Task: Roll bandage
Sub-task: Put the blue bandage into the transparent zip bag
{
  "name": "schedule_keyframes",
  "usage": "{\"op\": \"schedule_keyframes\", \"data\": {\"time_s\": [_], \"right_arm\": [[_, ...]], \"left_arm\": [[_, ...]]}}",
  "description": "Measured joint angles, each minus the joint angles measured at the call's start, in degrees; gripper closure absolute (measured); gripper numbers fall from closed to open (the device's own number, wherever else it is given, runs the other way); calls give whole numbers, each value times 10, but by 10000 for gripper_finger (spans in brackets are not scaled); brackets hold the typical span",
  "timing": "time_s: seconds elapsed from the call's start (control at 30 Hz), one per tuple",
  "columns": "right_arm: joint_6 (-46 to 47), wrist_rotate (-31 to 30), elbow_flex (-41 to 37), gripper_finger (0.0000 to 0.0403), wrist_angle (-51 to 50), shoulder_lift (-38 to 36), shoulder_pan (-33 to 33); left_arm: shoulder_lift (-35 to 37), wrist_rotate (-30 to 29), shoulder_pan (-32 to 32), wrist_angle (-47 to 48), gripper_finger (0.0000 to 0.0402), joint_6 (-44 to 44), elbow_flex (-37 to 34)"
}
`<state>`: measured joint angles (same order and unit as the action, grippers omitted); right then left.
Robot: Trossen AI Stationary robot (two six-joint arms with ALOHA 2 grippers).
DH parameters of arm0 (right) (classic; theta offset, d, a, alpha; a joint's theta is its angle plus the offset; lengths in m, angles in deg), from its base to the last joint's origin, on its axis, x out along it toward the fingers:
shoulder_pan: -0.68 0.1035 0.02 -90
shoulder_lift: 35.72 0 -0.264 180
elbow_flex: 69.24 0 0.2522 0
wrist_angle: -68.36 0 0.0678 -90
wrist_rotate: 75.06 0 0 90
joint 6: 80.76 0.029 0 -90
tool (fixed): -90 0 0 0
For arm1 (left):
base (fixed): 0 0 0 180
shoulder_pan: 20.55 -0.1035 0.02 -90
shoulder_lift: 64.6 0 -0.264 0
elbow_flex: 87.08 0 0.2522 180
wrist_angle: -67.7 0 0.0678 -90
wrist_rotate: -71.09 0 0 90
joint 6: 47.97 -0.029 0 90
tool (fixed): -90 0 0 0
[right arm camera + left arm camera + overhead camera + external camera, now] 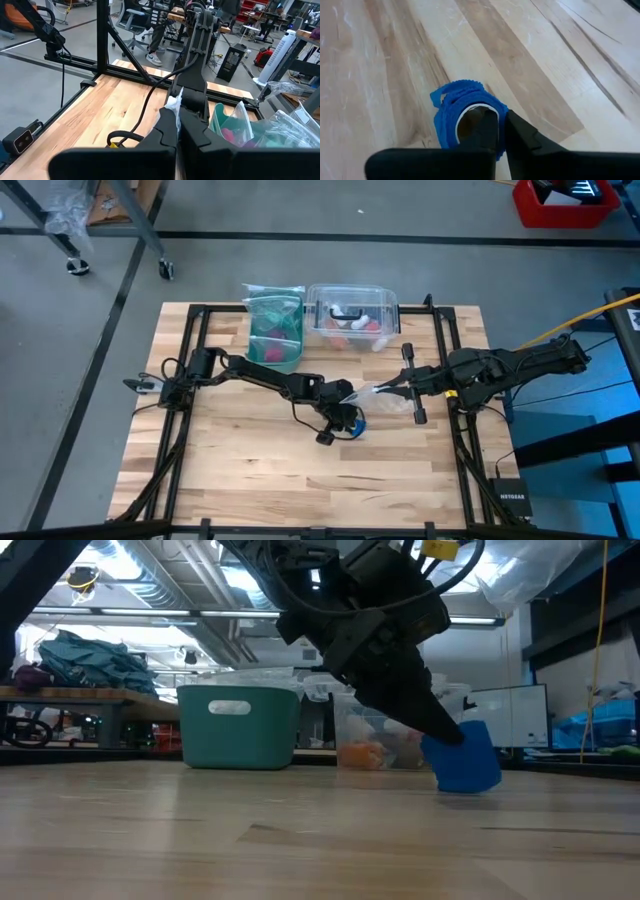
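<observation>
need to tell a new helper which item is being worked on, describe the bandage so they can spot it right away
On the wooden table, look near the middle, just in front of the clear plastic box and the zip bag. There the left pincer is shut on the wall of the bandage, a small bright blue fabric roll with a pale core, the only blue item on the tabletop.

The right gripper (178, 131) had its dark fingers pressed together on a crumpled piece of clear plastic (172, 106). Beyond them the left arm (199, 47) reached over the wooden table (107, 107). A green bin with clear zip bags and something pink in it stood beside it.
</observation>
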<state>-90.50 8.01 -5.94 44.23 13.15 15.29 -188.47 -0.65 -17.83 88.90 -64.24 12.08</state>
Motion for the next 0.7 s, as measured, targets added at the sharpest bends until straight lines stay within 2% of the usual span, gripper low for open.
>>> {"op": "schedule_keyframes", "data": {"time_s": [0.13, 0.43, 0.53, 0.7], "right_arm": [[-13, 0, 0, 402, -1, 0, 0], [-87, 2, 0, 402, -10, -15, 0], [-100, -2, 0, 402, -30, -32, 0], [-102, -41, 0, 402, -60, -62, 0]], "left_arm": [[9, -3, 0, -3, 395, 23, -1], [101, 18, -2, -1, 397, 190, -3], [130, 40, 1, 1, 398, 211, -3], [167, 49, 19, -3, 398, 231, -2]]}}
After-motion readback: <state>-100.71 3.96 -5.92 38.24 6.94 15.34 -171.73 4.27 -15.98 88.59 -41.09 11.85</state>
